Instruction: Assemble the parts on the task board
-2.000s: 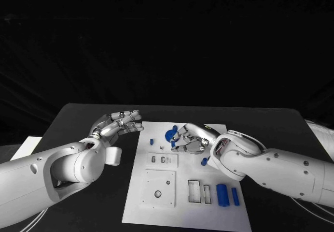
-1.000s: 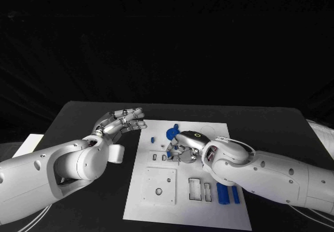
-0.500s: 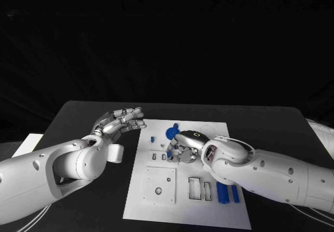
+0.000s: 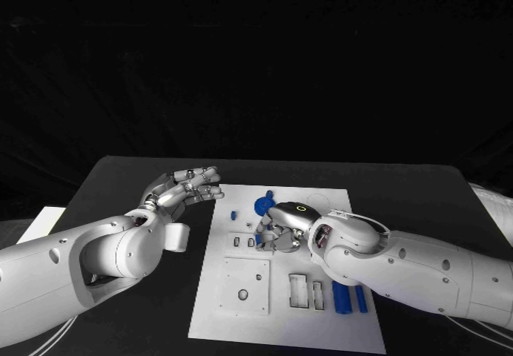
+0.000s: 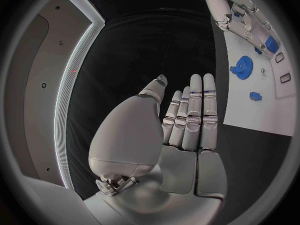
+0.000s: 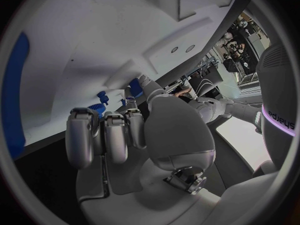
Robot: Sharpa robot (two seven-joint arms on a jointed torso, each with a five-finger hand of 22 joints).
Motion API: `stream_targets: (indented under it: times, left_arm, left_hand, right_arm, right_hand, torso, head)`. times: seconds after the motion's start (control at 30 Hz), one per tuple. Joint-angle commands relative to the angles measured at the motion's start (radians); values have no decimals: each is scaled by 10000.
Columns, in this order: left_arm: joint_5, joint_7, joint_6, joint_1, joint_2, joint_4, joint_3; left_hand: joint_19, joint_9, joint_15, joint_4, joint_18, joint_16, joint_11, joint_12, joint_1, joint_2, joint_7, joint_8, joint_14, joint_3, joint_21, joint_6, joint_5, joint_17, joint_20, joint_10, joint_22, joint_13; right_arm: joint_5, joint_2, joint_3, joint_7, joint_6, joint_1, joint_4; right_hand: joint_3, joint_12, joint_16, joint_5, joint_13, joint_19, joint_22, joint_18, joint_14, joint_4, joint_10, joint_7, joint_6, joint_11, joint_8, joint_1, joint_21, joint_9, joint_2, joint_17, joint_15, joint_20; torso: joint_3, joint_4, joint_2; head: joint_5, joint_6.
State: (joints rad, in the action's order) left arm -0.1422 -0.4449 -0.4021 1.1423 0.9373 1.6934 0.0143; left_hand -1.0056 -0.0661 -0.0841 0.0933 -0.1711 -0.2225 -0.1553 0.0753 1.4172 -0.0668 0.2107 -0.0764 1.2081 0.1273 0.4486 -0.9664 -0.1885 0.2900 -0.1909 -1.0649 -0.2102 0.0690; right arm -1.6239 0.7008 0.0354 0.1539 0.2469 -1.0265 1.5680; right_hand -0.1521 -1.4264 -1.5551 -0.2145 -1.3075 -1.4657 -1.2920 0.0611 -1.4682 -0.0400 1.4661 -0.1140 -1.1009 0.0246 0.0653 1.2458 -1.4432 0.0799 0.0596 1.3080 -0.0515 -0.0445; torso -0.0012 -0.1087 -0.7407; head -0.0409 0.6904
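The white task board (image 4: 280, 326) lies in the middle of the black table. My right hand (image 4: 280, 228) is over the small slots (image 4: 237, 242) on the board's left half. It pinches a small blue part (image 6: 134, 90) at its fingertips; the same part (image 4: 258, 236) peeks out at the hand's left side. A blue gear (image 4: 263, 200) and a small blue peg (image 4: 233, 216) sit on the far part of the board. My left hand (image 4: 184, 190) hovers off the board's left edge, fingers straight and holding nothing.
Two long blue bars (image 4: 342, 298) lie on the board's near right, partly under my right forearm. A raised square plate (image 4: 245, 286) and two long slots (image 4: 305, 291) sit at the near middle. The left wrist view shows the gear (image 5: 240, 66) and the board (image 5: 262, 112).
My right hand has come a little toward me, over the small slots, still with the blue part. The left hand has hardly moved.
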Motion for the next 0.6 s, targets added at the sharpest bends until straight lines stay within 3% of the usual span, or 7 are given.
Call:
stream_targets:
  times: [0.03,0.43,0.6]
  left_arm:
    - [-12,-17,199,4,-5,29,-5]
    - [-12,-1,214,4,1,32,-5]
    - [-12,7,234,4,4,22,-5]
  left_hand:
    - [91,6,-32,-102,-84,74,-6,-55,44,112,70,60,-5,46,64,8,-7,37,13,52,-24,-8]
    - [100,6,-30,-129,-85,89,-6,-61,70,134,72,66,-4,74,81,6,-3,54,15,52,-34,-9]
    - [107,5,-26,-147,-86,98,0,-58,83,145,59,65,0,92,96,-4,-1,69,18,38,-44,-7]
  right_arm:
    - [-179,6,-66,338,-412,76,-70]
    - [-209,-23,-76,370,-180,77,-71]
    - [-224,-4,-77,216,357,89,-9]
  right_hand:
    - [91,110,26,94,-1860,-113,14,-61,-946,4,426,-63,188,88,-49,-50,61,-52,75,2269,97,-120]
    - [427,342,40,412,-1744,-94,55,-49,-941,-161,321,-126,480,161,-20,-312,89,-102,270,2246,173,-212]
    - [603,494,36,466,-1667,-85,75,-44,-942,-285,250,-145,576,181,-21,-442,103,-106,346,2255,189,-230]
  torso:
    - [-1,-1,0]
    - [-1,0,7]
    - [7,1,1]
  head:
    - [-5,4]
    - [-2,11]
    - [0,9]
